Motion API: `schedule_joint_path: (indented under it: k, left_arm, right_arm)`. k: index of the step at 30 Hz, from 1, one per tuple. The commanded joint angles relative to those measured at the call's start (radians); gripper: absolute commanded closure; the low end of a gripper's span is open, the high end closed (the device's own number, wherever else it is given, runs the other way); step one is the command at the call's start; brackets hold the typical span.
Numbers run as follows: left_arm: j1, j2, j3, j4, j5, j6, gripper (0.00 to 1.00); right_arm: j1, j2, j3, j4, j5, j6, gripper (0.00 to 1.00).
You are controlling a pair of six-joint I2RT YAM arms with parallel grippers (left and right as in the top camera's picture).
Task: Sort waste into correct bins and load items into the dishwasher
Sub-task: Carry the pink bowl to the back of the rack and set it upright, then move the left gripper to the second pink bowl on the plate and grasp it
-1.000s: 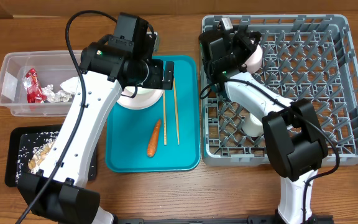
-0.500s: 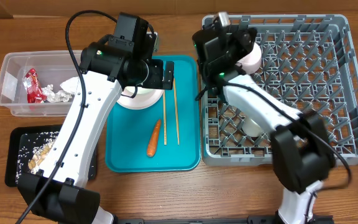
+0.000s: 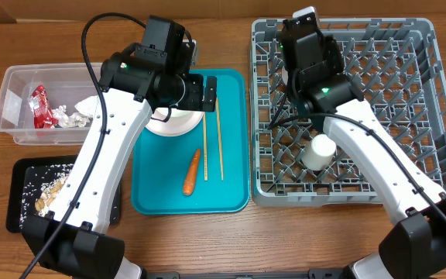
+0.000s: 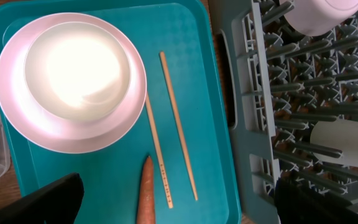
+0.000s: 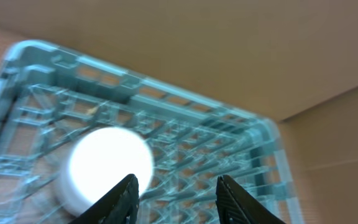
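The rack (image 3: 409, 46) fills the right of the overhead view. A white bowl (image 5: 109, 165) sits in its upper-left corner and a cup (image 3: 318, 152) rests lower down among the pegs. The right end effector (image 5: 178, 199) hangs over that bowl, released, with nothing between its fingers.

The teal tray (image 3: 161, 186) takes the centre. The left end effector (image 4: 176, 190) hovers above it, spread wide and empty.

At the left edge the tub (image 3: 14, 101) holds a napkin (image 3: 87, 105), red wrapper (image 3: 41, 107) and foil (image 3: 60, 118). Below it the black tray (image 3: 18, 201) carries rice scraps (image 3: 49, 194).

On the teal tray a plate (image 4: 30, 124) at upper left bears a second bowl (image 4: 76, 65). The carrot (image 4: 145, 193) lies at lower centre, just beside the chopsticks (image 4: 178, 124).

A grab at the carrot may well catch or drag the nearer stick. The sticks lie flat and thin, so the fingers could slip off them. Lifting the plate before its bowl could tip the bowl off. The rack's near wall stands between tray and pegs, and the right arm crowds that corner, so the two arms may clash.
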Motion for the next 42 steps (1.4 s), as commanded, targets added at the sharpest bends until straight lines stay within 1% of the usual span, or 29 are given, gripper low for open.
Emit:
schedule_joint_path:
  k: [1, 3, 6, 7, 11, 12, 15, 21, 23, 24, 26, 29, 32, 36, 38, 42]
  left_arm:
    - [0.002, -0.018, 0.024, 0.003, 0.0, 0.013, 0.0]
    - [0.002, -0.018, 0.024, 0.004, 0.023, -0.01, 0.0]
    - [0.002, -0.018, 0.024, 0.003, 0.024, -0.014, 0.0]
    - [0.002, -0.018, 0.024, 0.005, 0.022, -0.014, 0.0]
    - [0.002, -0.018, 0.023, 0.054, -0.076, -0.014, 0.0]
    - [0.002, -0.013, 0.023, 0.061, -0.151, -0.015, 0.0]
    - [0.004, 0.009, 0.021, 0.051, -0.264, -0.065, 0.0]
    - [0.026, 0.096, 0.013, 0.05, -0.282, -0.116, 0.0]
    - [0.048, 0.136, 0.013, 0.061, -0.281, -0.133, 0.07]
    - [0.058, 0.153, 0.013, 0.066, -0.275, -0.14, 0.11]
    - [0.088, 0.198, 0.013, 0.09, -0.23, -0.141, 0.14]
    - [0.138, 0.251, 0.013, 0.119, -0.136, -0.141, 0.18]
    - [0.192, 0.297, 0.013, 0.134, -0.048, -0.141, 0.27]
    - [0.245, 0.35, 0.013, 0.137, 0.005, -0.141, 0.3]
    - [0.249, 0.372, 0.013, 0.131, 0.004, -0.14, 0.3]
    - [0.248, 0.421, 0.013, 0.137, -0.002, -0.138, 0.34]
  right_arm:
    - [-0.004, -0.019, 0.007, -0.045, -0.179, 0.18, 0.57]
    - [-0.004, -0.019, 0.007, -0.087, -0.269, 0.233, 0.53]
    - [-0.006, -0.019, 0.007, -0.148, -0.451, 0.289, 0.52]
    - [-0.006, -0.019, 0.007, -0.171, -0.544, 0.316, 0.52]
    - [-0.006, -0.019, 0.007, -0.201, -0.711, 0.338, 0.51]
    - [-0.006, -0.019, 0.007, -0.22, -0.752, 0.338, 0.49]
    - [-0.006, -0.019, 0.007, -0.264, -0.751, 0.337, 0.48]
    - [-0.006, -0.019, 0.007, -0.314, -0.75, 0.337, 0.48]
    - [-0.006, -0.019, 0.007, -0.32, -0.743, 0.337, 0.48]
    - [-0.006, -0.019, 0.007, -0.321, -0.739, 0.337, 0.48]
    - [-0.006, -0.019, 0.007, -0.326, -0.727, 0.337, 0.48]
    - [-0.006, -0.019, 0.007, -0.339, -0.701, 0.337, 0.48]
    - [-0.006, -0.019, 0.007, -0.351, -0.671, 0.337, 0.48]
    - [-0.006, -0.019, 0.007, -0.354, -0.656, 0.336, 0.48]
    - [-0.006, -0.019, 0.007, -0.354, -0.657, 0.336, 0.48]
    - [-0.006, -0.019, 0.007, -0.354, -0.657, 0.337, 0.48]
